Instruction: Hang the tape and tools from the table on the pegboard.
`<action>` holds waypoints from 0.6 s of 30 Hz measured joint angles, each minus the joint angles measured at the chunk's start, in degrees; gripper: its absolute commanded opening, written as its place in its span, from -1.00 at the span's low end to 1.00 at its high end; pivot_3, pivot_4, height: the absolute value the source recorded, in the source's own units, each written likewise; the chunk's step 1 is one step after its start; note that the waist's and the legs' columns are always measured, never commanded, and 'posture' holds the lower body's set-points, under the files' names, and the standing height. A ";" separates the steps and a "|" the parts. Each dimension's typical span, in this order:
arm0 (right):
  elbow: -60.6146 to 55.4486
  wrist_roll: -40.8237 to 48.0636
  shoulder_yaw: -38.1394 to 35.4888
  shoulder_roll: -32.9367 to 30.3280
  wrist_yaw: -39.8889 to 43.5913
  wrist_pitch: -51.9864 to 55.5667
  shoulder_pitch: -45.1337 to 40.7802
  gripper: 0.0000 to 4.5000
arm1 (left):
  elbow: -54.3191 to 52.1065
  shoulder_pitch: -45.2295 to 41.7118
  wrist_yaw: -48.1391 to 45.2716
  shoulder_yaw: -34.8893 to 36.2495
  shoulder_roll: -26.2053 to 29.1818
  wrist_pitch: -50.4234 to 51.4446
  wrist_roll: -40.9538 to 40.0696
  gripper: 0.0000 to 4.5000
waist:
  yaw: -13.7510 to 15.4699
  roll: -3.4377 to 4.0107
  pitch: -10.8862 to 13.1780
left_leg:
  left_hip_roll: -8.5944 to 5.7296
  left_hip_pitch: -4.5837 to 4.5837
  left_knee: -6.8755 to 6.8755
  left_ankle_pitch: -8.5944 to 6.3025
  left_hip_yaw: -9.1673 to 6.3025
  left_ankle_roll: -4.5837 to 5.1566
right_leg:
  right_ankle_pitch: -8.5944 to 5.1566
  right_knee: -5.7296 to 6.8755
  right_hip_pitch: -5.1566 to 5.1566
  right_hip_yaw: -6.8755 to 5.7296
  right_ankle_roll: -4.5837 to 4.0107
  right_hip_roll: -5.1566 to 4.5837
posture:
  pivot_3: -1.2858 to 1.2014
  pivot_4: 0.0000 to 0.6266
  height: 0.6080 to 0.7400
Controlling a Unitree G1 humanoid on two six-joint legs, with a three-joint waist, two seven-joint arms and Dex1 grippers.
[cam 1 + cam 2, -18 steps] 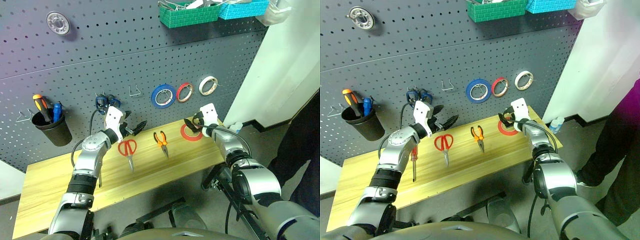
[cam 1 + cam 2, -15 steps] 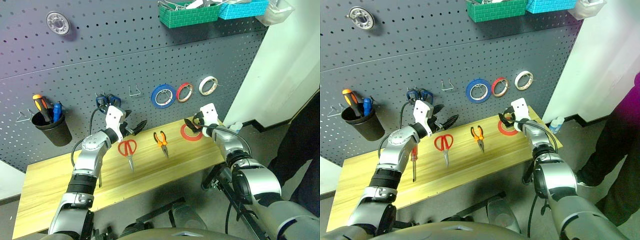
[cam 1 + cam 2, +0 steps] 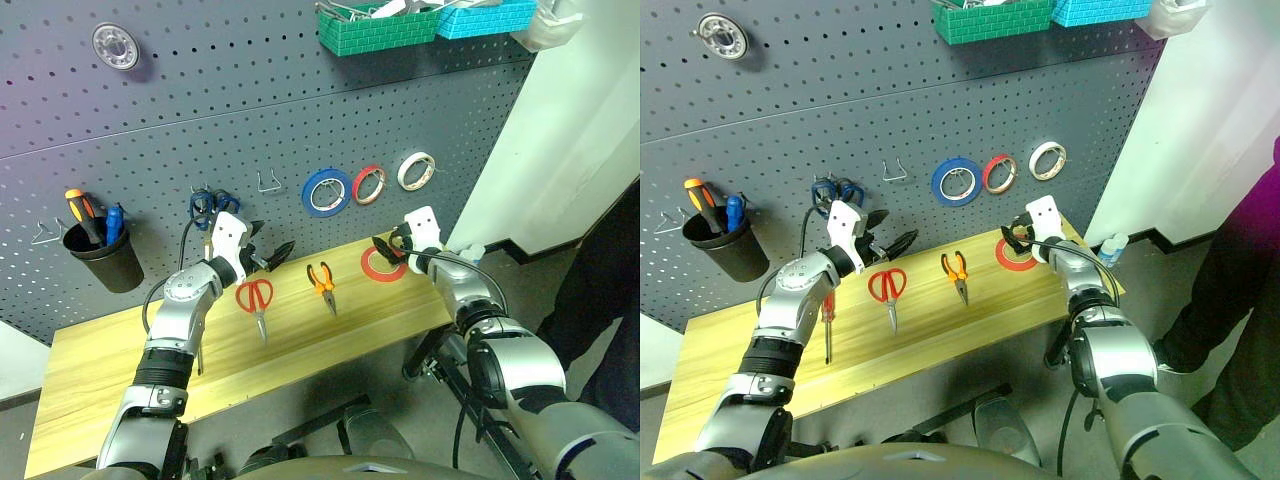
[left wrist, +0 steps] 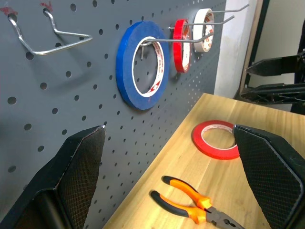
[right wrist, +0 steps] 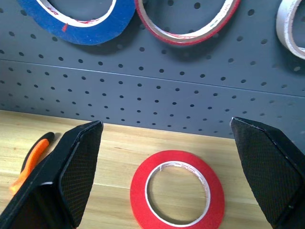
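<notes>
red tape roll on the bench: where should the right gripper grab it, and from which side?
Pinch the band of the red tape roll, one finger inside the hole, one outside. It lies flat on the table, so come from above. The right gripper, open, hovers by it.

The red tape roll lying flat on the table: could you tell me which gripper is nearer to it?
Right. The right gripper hovers just above the red tape roll; the left gripper sits well away, beyond the pliers.

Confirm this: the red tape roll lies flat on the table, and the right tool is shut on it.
Not quite. The red tape roll does lie flat on the table, but the right tool is open and apart from it, as the right wrist view shows.
</notes>
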 measured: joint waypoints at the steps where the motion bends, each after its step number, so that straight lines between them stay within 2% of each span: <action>1: 0.00 0.00 0.00 0.00 0.05 0.00 0.02 1.00 | -0.28 0.21 0.00 0.00 0.00 0.25 0.00 0.99 | 0.00 0.00 0.00 | 0.00 0.00 0.00 0.00 0.00 0.00 | 0.00 0.00 0.00 0.00 0.00 0.00 | -0.22 -1.00 1.00; 12: -0.53 0.00 0.05 0.10 2.14 0.04 1.79 1.00 | -5.83 4.28 0.19 0.07 0.55 3.09 -0.43 0.99 | 0.18 0.00 -0.01 | 0.00 0.01 0.00 0.00 0.00 0.00 | 0.00 0.00 0.00 0.00 0.00 0.00 | -0.19 -1.00 1.00; 18: -1.57 0.01 0.13 0.19 3.81 0.23 3.44 1.00 | -13.96 9.08 -0.34 0.16 2.05 9.78 -3.89 0.99 | 0.59 0.01 0.04 | 0.00 0.01 -0.01 -0.08 0.00 -0.12 | -0.01 0.01 0.00 0.00 0.00 0.00 | -0.17 -0.81 1.00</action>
